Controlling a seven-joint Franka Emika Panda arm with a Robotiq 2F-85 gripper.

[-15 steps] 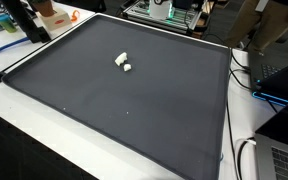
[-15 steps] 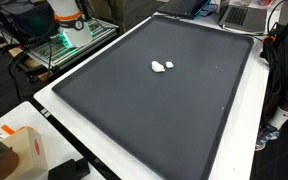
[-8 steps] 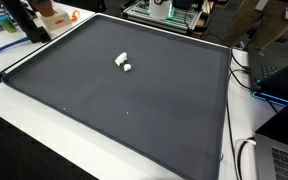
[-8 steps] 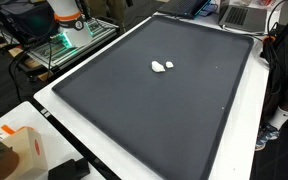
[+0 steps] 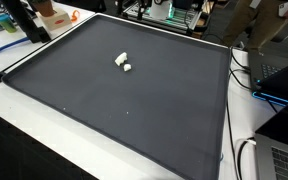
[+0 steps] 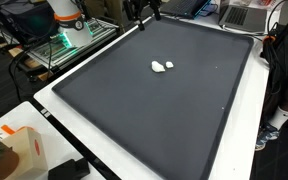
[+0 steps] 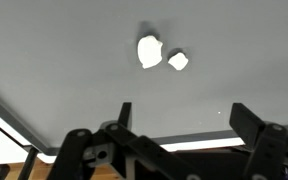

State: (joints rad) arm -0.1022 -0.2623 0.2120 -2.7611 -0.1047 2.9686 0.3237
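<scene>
**Hand (image 6: 144, 12) arrives over the mat's (image 6: 154, 120) far edge**

Since a second ago my hand has come into an exterior view. It shows as a dark shape above the far rim of the mat, where nothing stood before. The two white bits have not shifted.

The big bit (image 6: 159, 67) and the small bit (image 6: 169, 65) lie on the mat, a little toward its far side and well away from every edge. They sit just beside each other. In the wrist view the big bit (image 7: 149, 52) and small bit (image 7: 178, 61) are nearly touching, though I cannot tell whether they meet. In both exterior views they are the only things on the mat.

My hand (image 7: 184, 112) is well apart from them and holds nothing. Its fingers (image 7: 124, 112) are spread wide, with bare mat showing between them. Both bits lie ahead of the fingertips, slightly toward one side.

The mat is dark and covers most of the white desk (image 5: 14, 100), which shows as a pale border around it. A tan box (image 6: 29, 150) stands on a separate desk beside this one, off the mat. Cables (image 5: 240, 90) run along one side of the desk.
</scene>
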